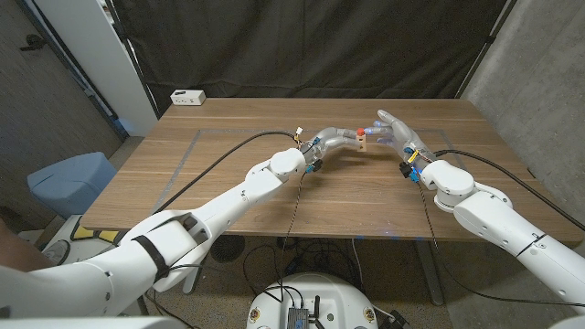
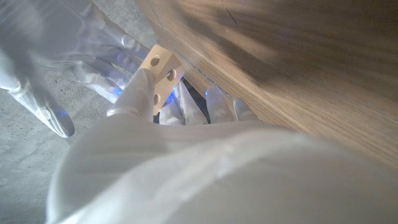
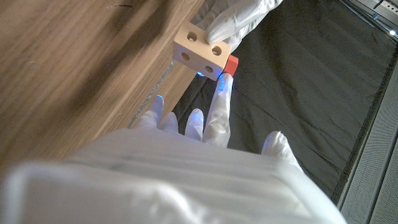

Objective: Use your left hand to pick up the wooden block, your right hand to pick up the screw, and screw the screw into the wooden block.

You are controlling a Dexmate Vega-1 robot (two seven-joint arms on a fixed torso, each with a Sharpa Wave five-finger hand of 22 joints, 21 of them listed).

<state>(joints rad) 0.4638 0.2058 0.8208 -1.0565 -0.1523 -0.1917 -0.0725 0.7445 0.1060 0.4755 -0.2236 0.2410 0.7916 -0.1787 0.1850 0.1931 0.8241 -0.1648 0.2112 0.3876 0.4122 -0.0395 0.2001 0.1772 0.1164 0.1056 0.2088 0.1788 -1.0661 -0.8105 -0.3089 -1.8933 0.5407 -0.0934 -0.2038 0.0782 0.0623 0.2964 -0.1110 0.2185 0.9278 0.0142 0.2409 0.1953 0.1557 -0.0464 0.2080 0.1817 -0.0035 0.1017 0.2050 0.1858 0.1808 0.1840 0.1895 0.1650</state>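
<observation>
The left hand (image 1: 340,141) grips the wooden block (image 1: 362,139) and holds it raised over the far middle of the table (image 1: 274,196); the right hand (image 1: 395,130) stands open just beside it, fingers spread, one fingertip (image 3: 222,87) touching a red piece (image 3: 231,63) seated at the block's side, judged to be the screw's head, so pickup appears done and driving is under way or nearly complete. The right wrist view shows that contact and the red piece; the left wrist view shows the block's holes and the gripping fingers (image 2: 140,90).
</observation>
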